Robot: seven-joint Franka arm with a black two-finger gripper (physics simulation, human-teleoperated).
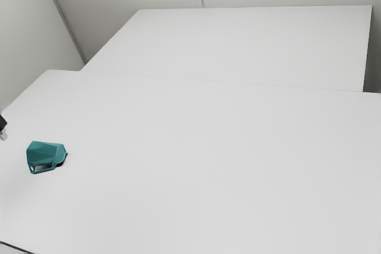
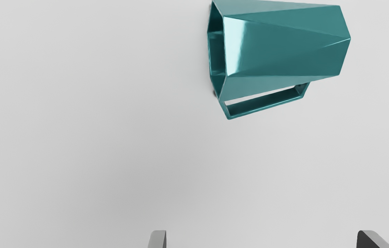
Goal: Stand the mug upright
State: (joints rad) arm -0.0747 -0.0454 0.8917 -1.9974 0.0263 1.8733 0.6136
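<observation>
At the exterior view's left edge, a fingertip of my gripper (image 1: 3,134) shows above the table surface. The teal faceted mug (image 1: 46,153) lies on its side a short way from it, toward the exterior view's right and nearer the camera. In the wrist view the gripper (image 2: 261,239) is open, its two tips wide apart with nothing between them. Ahead of the tips and apart from them is the mug (image 2: 284,44), its mouth facing sideways and its handle on the side nearer my fingers.
The white table (image 1: 208,165) spreads around the mug. Behind it stands another white surface (image 1: 238,46), with pale walls beyond. A thin dark line (image 1: 15,247) crosses the exterior view's lower left corner.
</observation>
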